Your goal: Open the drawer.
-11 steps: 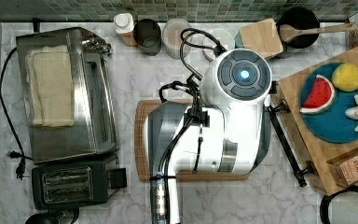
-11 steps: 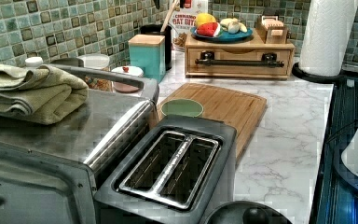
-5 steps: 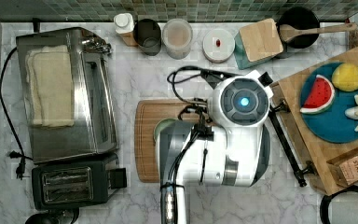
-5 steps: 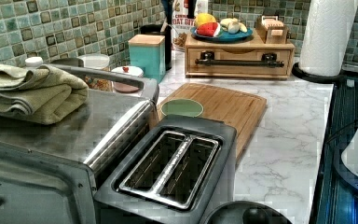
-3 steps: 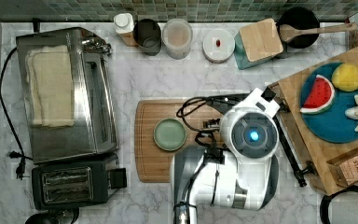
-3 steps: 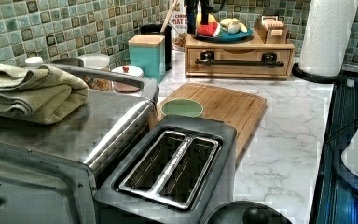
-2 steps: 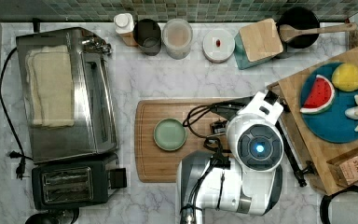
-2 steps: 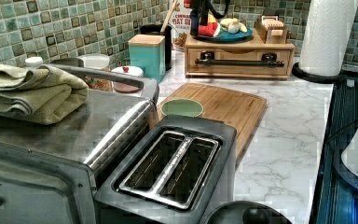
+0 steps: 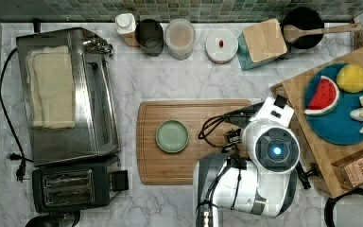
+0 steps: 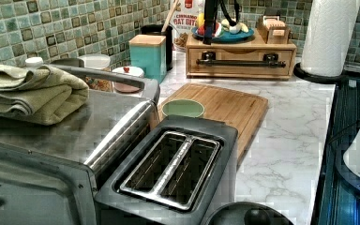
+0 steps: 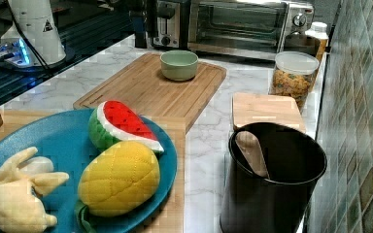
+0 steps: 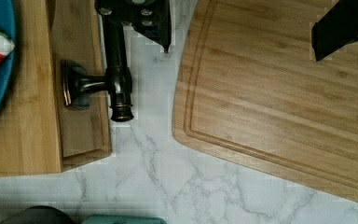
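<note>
I have the arm point(image 9: 264, 161) over the right end of the cutting board point(image 9: 189, 142) in the top view, right beside the wooden box unit point(image 10: 242, 55) that carries the blue plate point(image 9: 340, 127) of toy fruit. The drawer point(image 10: 240, 62) sits at the far end of the desk point(image 10: 281, 140) in the left view, just past the cutting board, its front flush with the box. Its black bar handle point(image 10: 240, 61) runs across the front on two brackets. On the wrist view I see the jaws spread apart: one finger point(image 12: 142, 18) lies right by the handle point(image 12: 117, 70), and whether they touch I cannot tell; the other point(image 12: 342, 28) hangs over the cutting board point(image 12: 284, 93). Nothing is gripped. A small green bowl point(image 9: 172, 136) rests on the board, well apart from the drawer.
</note>
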{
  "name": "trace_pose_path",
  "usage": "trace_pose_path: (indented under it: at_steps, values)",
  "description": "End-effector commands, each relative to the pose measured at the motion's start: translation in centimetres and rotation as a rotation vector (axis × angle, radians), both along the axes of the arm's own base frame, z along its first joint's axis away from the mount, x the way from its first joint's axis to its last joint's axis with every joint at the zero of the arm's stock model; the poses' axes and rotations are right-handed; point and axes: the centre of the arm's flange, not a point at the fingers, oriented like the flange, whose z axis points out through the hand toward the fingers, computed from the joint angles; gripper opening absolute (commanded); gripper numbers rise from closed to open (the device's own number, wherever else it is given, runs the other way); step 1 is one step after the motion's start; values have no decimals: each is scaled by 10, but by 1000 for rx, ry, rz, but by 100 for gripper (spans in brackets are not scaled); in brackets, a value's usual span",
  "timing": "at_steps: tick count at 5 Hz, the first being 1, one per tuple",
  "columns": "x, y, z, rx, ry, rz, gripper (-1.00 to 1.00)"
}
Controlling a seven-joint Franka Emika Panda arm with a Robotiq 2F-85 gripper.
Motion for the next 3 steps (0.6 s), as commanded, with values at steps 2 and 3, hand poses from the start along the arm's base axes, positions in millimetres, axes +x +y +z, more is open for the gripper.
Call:
trace_pose_path:
  at_steps: [2, 3]
  values:
    - [-27, -111, -21, -50, -51, 34, 100]
    - [-30, -121, -30, -43, -39, 11, 100]
